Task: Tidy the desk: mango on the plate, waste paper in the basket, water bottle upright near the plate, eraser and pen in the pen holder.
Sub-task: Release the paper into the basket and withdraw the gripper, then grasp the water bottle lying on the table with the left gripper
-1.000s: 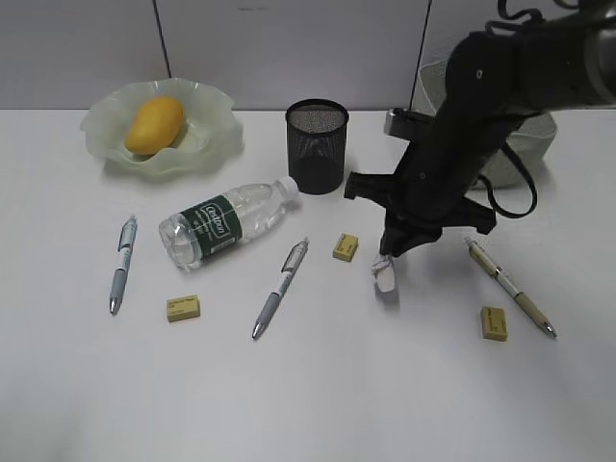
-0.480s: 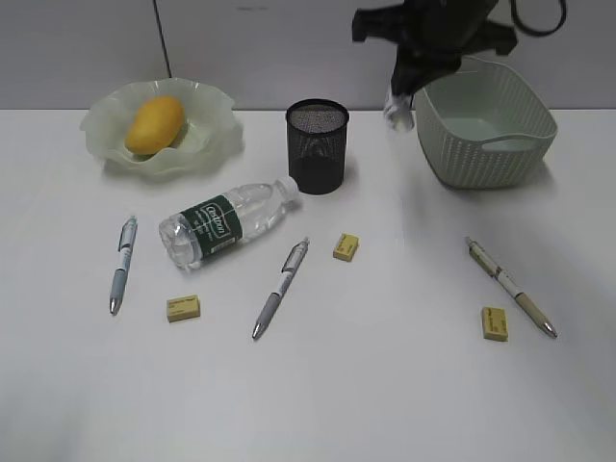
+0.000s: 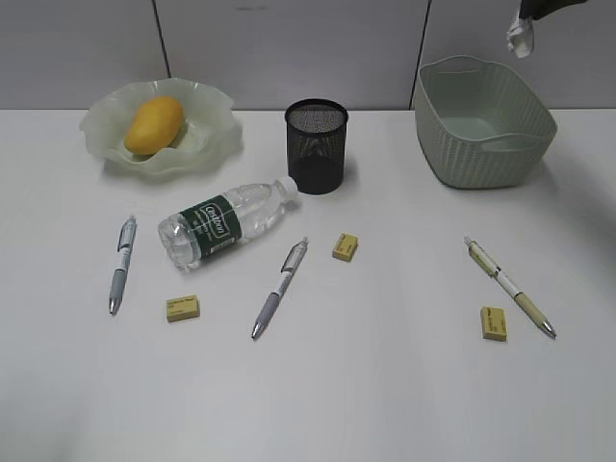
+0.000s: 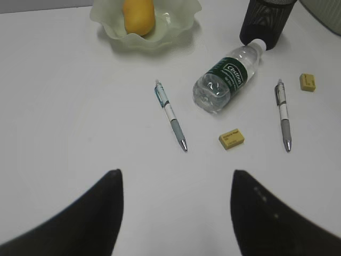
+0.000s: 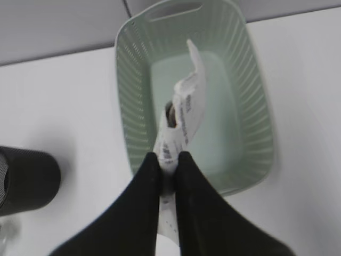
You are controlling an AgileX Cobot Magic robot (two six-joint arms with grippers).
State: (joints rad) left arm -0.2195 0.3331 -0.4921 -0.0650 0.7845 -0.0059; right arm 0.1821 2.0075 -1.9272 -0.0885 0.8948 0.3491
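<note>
We see the white table (image 3: 318, 385) whole only in the exterior view; each wrist view shows part of it. At its back right stands the basket (image 3: 484, 123), and the right wrist view alone looks down into it, showing the paper (image 5: 184, 114) pinched between the right jaws (image 5: 169, 162) above it. From outside, only a white scrap (image 3: 520, 37) shows at the top edge. At back left the plate (image 3: 160, 128) holds the mango (image 3: 154, 123). The bottle (image 3: 227, 221) lies on its side near the holder (image 3: 316, 145). The left wrist view shows the left jaws (image 4: 175, 213) spread, holding nothing, above the table. Three pens (image 3: 279, 287) and three erasers (image 3: 182, 308) lie scattered; the left wrist view shows two of each.
</note>
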